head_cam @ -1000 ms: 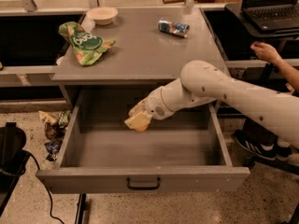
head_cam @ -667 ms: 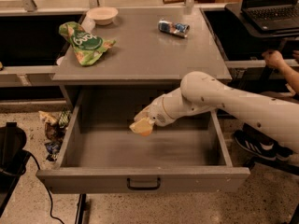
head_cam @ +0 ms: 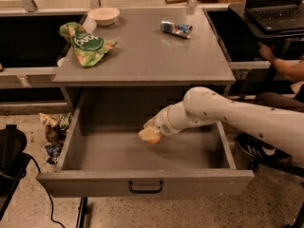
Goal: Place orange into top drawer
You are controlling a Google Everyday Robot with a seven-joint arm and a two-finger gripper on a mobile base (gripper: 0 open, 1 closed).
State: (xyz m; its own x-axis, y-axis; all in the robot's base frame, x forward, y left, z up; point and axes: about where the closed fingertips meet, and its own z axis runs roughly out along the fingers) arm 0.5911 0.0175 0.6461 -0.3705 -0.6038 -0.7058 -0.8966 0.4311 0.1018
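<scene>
The top drawer is pulled wide open below the grey table top; its dark bar handle sits in the middle of its front. My gripper reaches in from the right and hangs inside the drawer, just above the middle of its floor. It is shut on the orange, a small pale-orange lump at the tip, partly hidden by the fingers.
On the table top lie a green chip bag, a white bowl and a crushed blue-silver can. A seated person and a laptop are at the right. Litter lies on the floor at the left.
My gripper with the orange has moved a little lower and to the right, deeper into the drawer. The person's hand at the right has shifted.
</scene>
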